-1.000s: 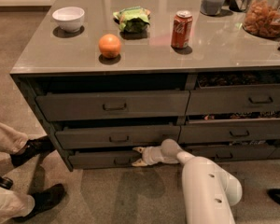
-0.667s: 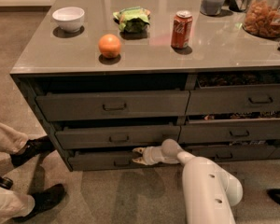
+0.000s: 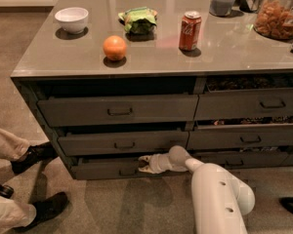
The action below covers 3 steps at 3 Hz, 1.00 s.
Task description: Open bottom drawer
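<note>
Reaching low and leftward from the bulky white arm (image 3: 219,194) at lower right, with the gripper (image 3: 144,164) at the front of the bottom drawer (image 3: 100,170), lowest in the left stack under the bench (image 3: 151,57), just right of its handle (image 3: 128,171). The gripper is shut; impossible to tell any hold on the handle; arm's base cut off by the lower edge.

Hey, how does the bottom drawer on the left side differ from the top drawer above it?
The top drawer has a much taller front than the bottom drawer. The top drawer sits right under the countertop; the bottom drawer is down by the floor. The claw is at the bottom drawer's front, just right of its handle; nothing is at the top drawer. Both are wide, grey, with a small dark central handle.
</note>
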Each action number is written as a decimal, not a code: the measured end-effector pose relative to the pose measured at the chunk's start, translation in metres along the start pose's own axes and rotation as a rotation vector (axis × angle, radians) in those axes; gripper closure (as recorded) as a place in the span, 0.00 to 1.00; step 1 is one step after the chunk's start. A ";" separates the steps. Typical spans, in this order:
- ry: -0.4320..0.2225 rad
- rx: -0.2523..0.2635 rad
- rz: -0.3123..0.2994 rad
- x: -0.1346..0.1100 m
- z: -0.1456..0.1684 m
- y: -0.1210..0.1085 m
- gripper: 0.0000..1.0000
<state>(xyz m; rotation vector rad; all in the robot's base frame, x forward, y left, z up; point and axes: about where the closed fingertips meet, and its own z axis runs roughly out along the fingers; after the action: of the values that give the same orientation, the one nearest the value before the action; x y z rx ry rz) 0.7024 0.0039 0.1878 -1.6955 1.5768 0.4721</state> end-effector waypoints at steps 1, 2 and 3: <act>-0.009 0.008 -0.011 0.004 -0.006 0.011 1.00; -0.009 0.008 -0.011 0.003 -0.007 0.012 1.00; -0.007 0.005 -0.016 0.004 -0.010 0.018 0.89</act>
<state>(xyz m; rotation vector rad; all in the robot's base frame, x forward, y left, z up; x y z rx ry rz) 0.6837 -0.0051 0.1861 -1.6995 1.5575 0.4647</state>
